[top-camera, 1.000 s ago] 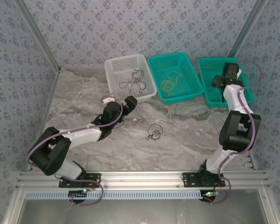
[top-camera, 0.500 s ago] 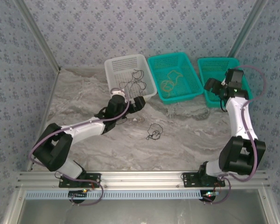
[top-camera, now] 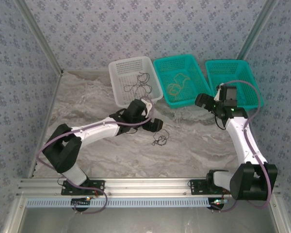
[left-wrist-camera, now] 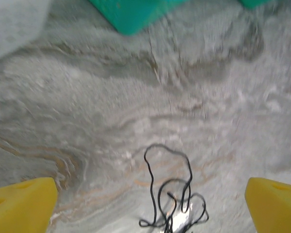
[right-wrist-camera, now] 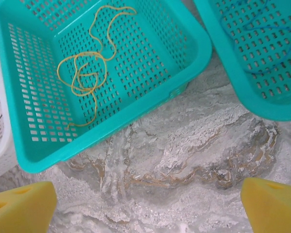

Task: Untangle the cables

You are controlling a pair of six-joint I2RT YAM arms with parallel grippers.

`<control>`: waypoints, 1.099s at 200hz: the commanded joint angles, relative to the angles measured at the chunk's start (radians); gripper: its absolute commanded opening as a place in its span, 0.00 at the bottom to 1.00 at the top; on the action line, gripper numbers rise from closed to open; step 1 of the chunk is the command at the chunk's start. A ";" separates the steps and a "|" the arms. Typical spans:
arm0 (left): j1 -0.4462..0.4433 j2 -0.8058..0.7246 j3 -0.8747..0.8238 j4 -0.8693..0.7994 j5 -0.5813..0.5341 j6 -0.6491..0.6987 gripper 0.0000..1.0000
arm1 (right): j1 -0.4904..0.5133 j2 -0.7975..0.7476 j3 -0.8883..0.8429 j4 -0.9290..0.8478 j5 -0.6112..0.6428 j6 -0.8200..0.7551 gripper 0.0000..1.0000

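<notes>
- I am holding my left fingers [left-wrist-camera: 22, 204] wide apart and empty, moving above the desk toward the black cable [left-wrist-camera: 172, 194], whose small knotted coil is not yet between them.
- That black cable is lying loose on the bare desk [top-camera: 87, 97], near of the baskets and apart from everything else. I judge it to be the one left to sort.
- My right fingers [right-wrist-camera: 22, 206] are also standing wide and empty, hovering over the desk by the near corners of the middle teal basket [right-wrist-camera: 136, 104] and the right teal basket [right-wrist-camera: 218, 56], out of the left arm's way.
- The yellow cable [right-wrist-camera: 87, 73] is lying alone in the middle teal basket. A faint blue cable [right-wrist-camera: 237, 46] is lying in the right one, and more black wire [top-camera: 138, 85] is in the white basket [top-camera: 117, 65]. Each colour seems to be getting its own basket.
</notes>
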 commanded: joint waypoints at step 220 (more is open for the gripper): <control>-0.091 0.317 0.316 -0.386 -0.082 0.043 0.11 | 0.030 -0.006 0.003 0.003 -0.007 0.035 1.00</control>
